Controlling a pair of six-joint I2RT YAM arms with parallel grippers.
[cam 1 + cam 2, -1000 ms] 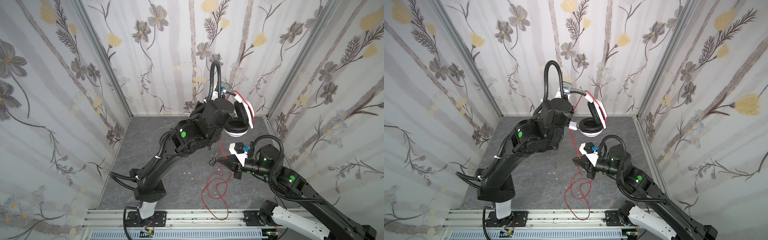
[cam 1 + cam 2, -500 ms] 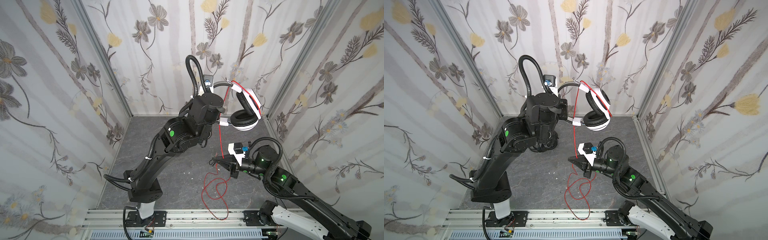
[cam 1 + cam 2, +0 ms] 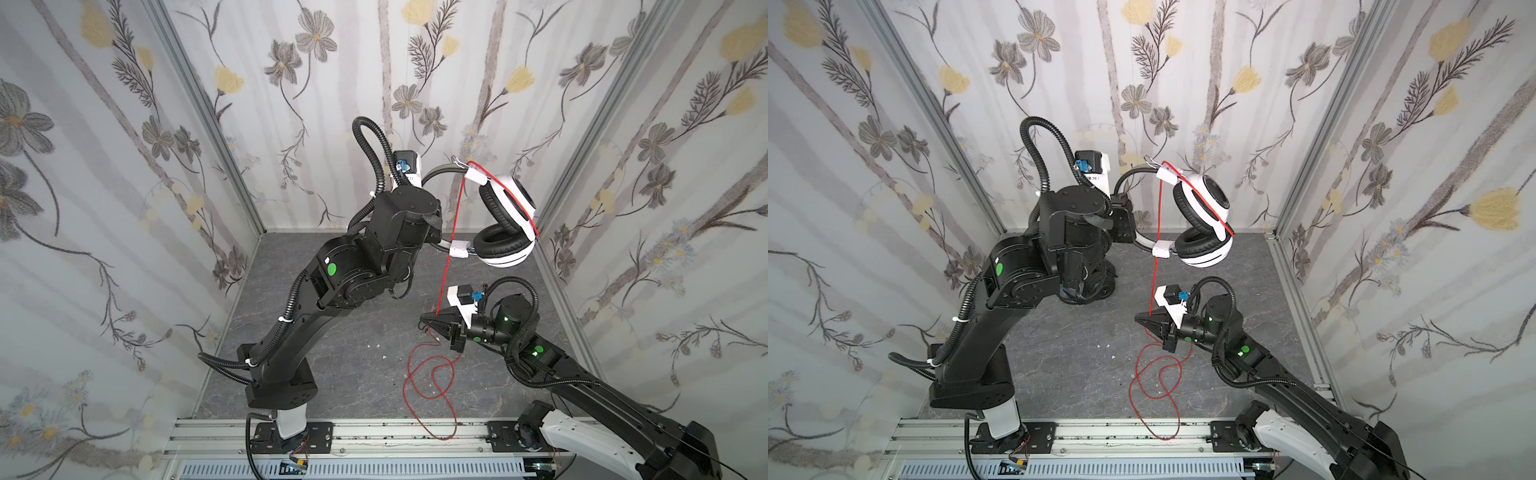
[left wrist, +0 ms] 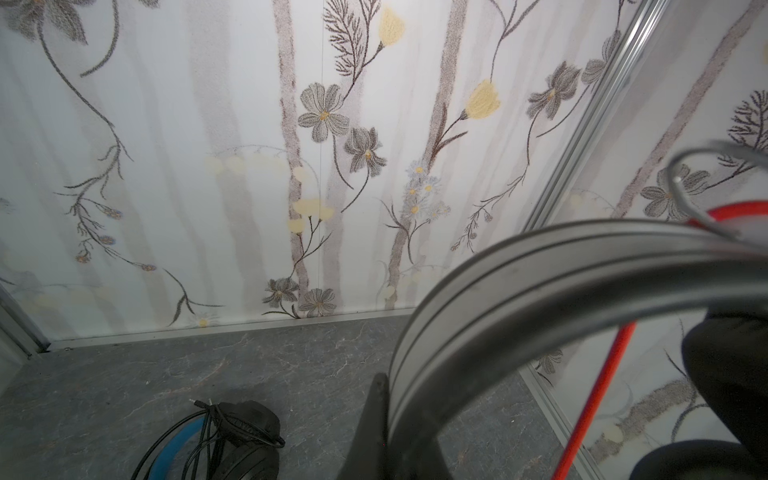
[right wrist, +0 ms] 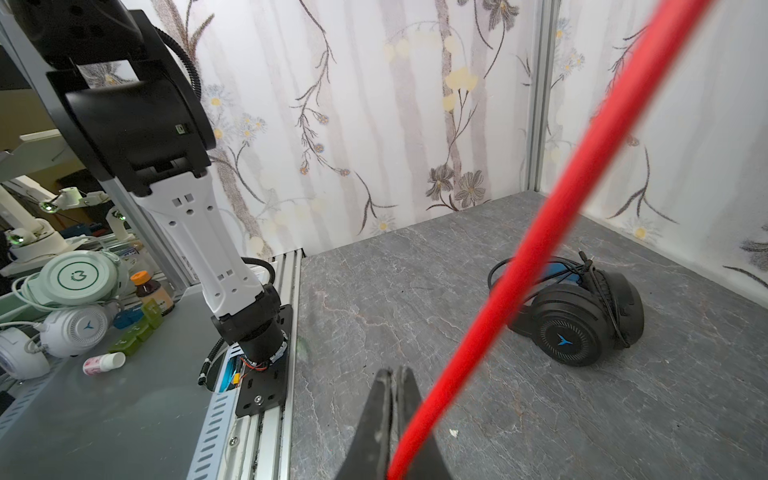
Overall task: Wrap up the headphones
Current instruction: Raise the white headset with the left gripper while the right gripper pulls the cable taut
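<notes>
Wrapping under way at the far right of the enclosure. Holding the white headset (image 3: 505, 224) aloft above the grey stone-look tabletop (image 3: 353, 353), with the left gripper (image 3: 1125, 226) clamping tight on the curved, ridged metal headband (image 4: 540, 270). Pinching the thin red cable (image 3: 451, 232) between the closed jaws of the right gripper (image 3: 428, 322), lower and nearer, drawing one strand taut from the headband down to the tips. Leaving the rest lying in slack loops toward the near aluminium rail (image 3: 374, 432).

Judging the headset light but rigid: glossy hard plastic shells, soft black padded earcups (image 3: 503, 249), a springy band. Best gripping on the band, not the cushions. Judging the cable limp, smooth and liable to slip or kink, so taking it close to the winding point under gentle tension.

Resting on the tabletop toward the far middle, under the left arm: the black headset (image 5: 582, 320), matte, blue-lined, its black cord lying wound over it.
</notes>
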